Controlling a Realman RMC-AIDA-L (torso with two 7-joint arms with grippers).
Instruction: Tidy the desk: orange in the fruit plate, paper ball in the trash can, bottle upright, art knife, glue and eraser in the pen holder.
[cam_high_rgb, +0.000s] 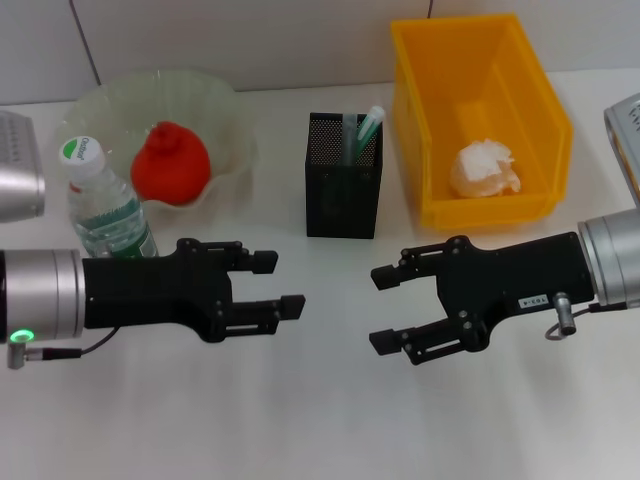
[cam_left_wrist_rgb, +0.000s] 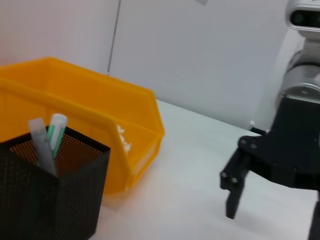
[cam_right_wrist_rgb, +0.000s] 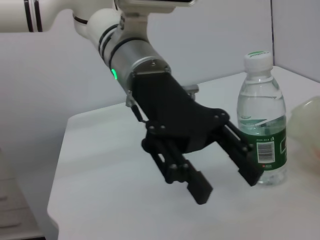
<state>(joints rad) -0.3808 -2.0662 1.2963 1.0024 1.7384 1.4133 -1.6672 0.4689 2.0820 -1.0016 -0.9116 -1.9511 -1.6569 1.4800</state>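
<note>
The orange (cam_high_rgb: 170, 162), red-orange with a knob on top, lies in the translucent fruit plate (cam_high_rgb: 228, 110) at the back left. The bottle (cam_high_rgb: 105, 205) stands upright beside the plate, and shows again as bottle (cam_right_wrist_rgb: 261, 125). A white paper ball (cam_high_rgb: 485, 168) rests inside the yellow trash can (cam_high_rgb: 420, 150). The black mesh pen holder (cam_high_rgb: 343, 190) holds a green-white stick (cam_left_wrist_rgb: 56, 131) and a grey stick (cam_left_wrist_rgb: 41, 146). No eraser shows. My left gripper (cam_high_rgb: 279, 283) and right gripper (cam_high_rgb: 383, 310) hover open and empty, facing each other in front of the holder.
A grey device corner (cam_high_rgb: 20, 165) sits at the far left edge and another (cam_high_rgb: 625, 125) at the far right. Bare white table (cam_high_rgb: 320, 420) stretches in front of both grippers.
</note>
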